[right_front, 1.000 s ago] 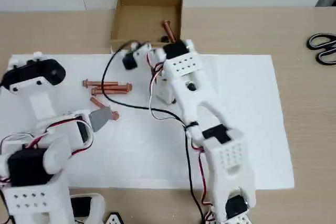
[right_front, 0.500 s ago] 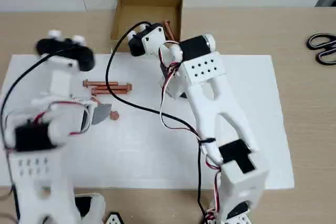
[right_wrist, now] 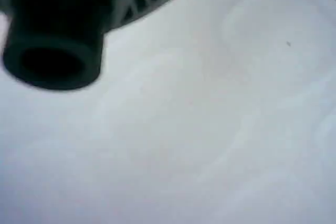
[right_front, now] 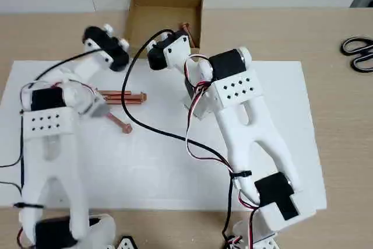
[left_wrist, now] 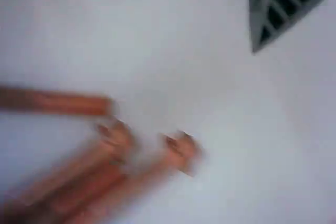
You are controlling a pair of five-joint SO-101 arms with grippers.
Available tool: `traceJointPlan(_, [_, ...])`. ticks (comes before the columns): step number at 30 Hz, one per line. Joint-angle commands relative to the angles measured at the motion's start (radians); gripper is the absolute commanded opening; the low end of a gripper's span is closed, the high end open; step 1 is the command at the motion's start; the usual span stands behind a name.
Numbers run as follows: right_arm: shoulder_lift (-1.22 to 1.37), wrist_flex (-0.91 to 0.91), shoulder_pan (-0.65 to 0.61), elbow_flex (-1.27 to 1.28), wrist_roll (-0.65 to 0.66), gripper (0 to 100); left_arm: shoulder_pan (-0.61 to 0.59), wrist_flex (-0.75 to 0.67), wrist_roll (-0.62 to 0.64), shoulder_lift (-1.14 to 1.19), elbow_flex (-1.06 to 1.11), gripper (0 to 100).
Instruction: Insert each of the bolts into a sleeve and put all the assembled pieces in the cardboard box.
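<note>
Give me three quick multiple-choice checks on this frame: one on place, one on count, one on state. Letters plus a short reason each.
1. Where do the scissors lie?
A. Hanging on the wall.
B. On the bare table, off the white sheet.
C. In the middle of the white sheet.

2. How many copper bolts lie on the white sheet?
A. One.
B. Three.
C. Six.

3. In the right wrist view, the visible end of the black sleeve is:
A. An empty hole.
B. Filled by a bolt.
C. Taped over.

Answers:
1 B: the high view shows them on bare wood past the sheet's edge.
2 B: two lie side by side and a third lies slanted just apart from them.
3 A: the end that faces the camera is dark and hollow.
</note>
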Motion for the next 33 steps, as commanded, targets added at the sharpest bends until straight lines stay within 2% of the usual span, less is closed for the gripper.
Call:
traceJointPlan(1, [-0.071, 0.001, 0.01, 0.006, -0.009, 0.4, -0.02, -0.178, -0.017, 0.068, -0.021, 32])
traceJointPlan(4, [-0.076, -0.001, 0.01, 0.011, -0.009, 0.4, -0.009, -0.186, -0.057, 0.137, 0.013, 32])
traceJointPlan(7, [-0.076, 0.001, 0.01, 0.011, -0.008, 0.4, 0.0, -0.181, -0.184, 0.187, 0.013, 32])
traceJointPlan(12, [-0.07, 0.001, 0.021, 0.011, -0.008, 0.4, 0.0, -0.181, -0.222, 0.232, 0.012, 32])
traceJointPlan(16, [-0.068, 0.001, 0.033, 0.011, -0.008, 0.4, 0.023, -0.146, -0.387, 0.25, 0.013, 32])
traceJointPlan(19, [-0.068, 0.001, 0.038, 0.011, -0.008, 0.4, 0.058, -0.092, -0.463, 0.267, 0.013, 32])
traceJointPlan(27, [-0.068, 0.001, 0.038, 0.011, -0.008, 0.4, 0.124, -0.083, -0.483, 0.324, 0.013, 32])
traceJointPlan(33, [-0.068, 0.001, 0.038, 0.012, -0.008, 0.4, 0.144, -0.143, -0.483, 0.407, 0.013, 32])
